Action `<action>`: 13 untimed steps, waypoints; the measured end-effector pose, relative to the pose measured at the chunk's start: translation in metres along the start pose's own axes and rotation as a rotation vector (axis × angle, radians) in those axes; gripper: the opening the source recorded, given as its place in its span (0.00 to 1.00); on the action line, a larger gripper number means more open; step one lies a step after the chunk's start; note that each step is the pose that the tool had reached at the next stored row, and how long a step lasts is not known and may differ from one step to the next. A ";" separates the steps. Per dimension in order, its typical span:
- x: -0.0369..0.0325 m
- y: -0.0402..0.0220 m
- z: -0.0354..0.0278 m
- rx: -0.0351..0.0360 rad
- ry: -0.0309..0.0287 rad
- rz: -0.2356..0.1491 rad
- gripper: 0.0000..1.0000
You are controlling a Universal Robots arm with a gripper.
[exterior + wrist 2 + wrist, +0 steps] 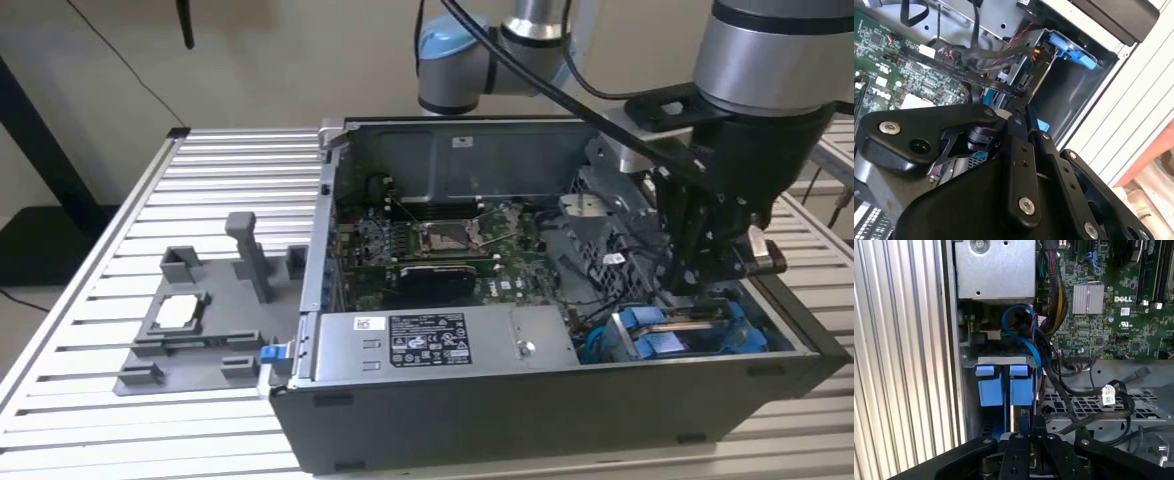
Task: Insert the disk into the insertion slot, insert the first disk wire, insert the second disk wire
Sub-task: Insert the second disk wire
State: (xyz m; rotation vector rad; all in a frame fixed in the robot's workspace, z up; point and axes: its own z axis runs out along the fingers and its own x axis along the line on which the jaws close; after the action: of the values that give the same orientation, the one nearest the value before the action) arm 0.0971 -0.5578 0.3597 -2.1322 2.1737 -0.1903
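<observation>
The disk sits in the insertion slot (781,345) at the case's front corner on the exterior view's right; its blue carrier (681,335) shows there. Both wrist views show the carrier's blue tabs (1004,387) (1074,50) at the mouth of the grey cage (966,390). My gripper (691,290) reaches down into the case just above the carrier. Its black fingers (1021,150) stand close together, shut on the end of a flat black wire (964,74) that runs back across the motherboard. A blue wire (1026,340) loops behind the carrier.
The silver labelled power-supply box (414,340) lies along the case front. The green motherboard (441,245) covers part of the case floor. Loose black cables (1089,400) cross beside the cage. A grey fixture (200,320) stands on the slatted table (80,390) at the exterior view's left.
</observation>
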 end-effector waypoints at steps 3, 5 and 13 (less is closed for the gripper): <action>0.0015 -0.0084 0.0034 -0.0181 0.0004 0.000 0.16; 0.0015 -0.0110 0.0050 -0.0316 0.0005 -0.001 0.16; 0.0015 -0.0113 0.0056 -0.0728 0.0014 -0.001 0.16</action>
State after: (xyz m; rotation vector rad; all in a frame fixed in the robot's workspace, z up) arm 0.1090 -0.5597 0.3559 -2.1718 2.2130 -0.1144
